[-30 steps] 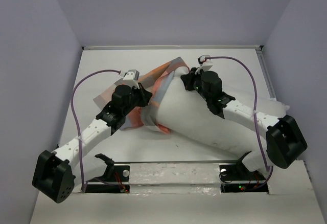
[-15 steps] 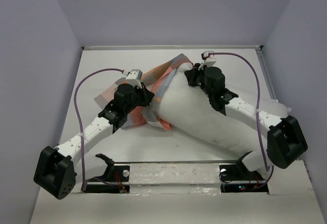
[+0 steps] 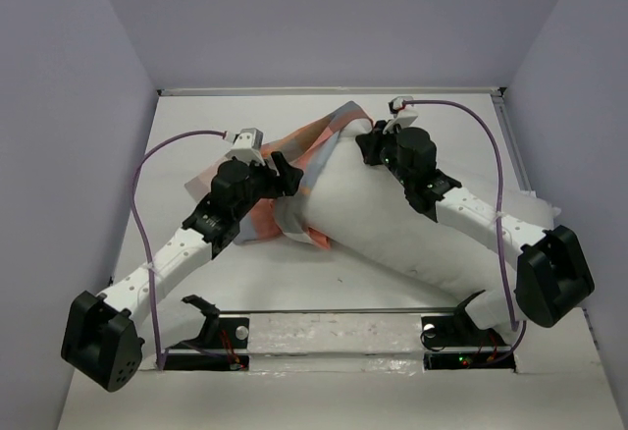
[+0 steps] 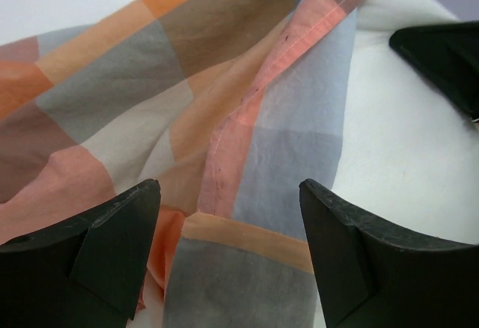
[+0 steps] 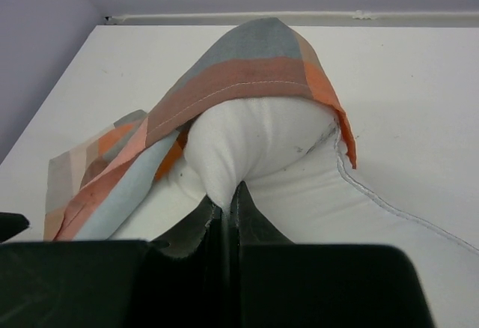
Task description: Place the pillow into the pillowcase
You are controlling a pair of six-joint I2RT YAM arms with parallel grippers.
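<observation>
I read the plump plain white rectangular pillow [image 3: 392, 229] lying diagonally on the white table [image 3: 422, 116]. The thin orange, blue and grey-brown checked pillowcase [image 3: 316, 137] caps its far corner. My right gripper [image 5: 224, 210] is clamped on a fold of pillow fabric just below that cap. My left gripper [image 4: 228, 257] is released, jaws spread over the case's hem.

White pillow [image 3: 378, 229] lying diagonally; checked pillowcase [image 3: 319, 135] draped over its far corner.
</observation>
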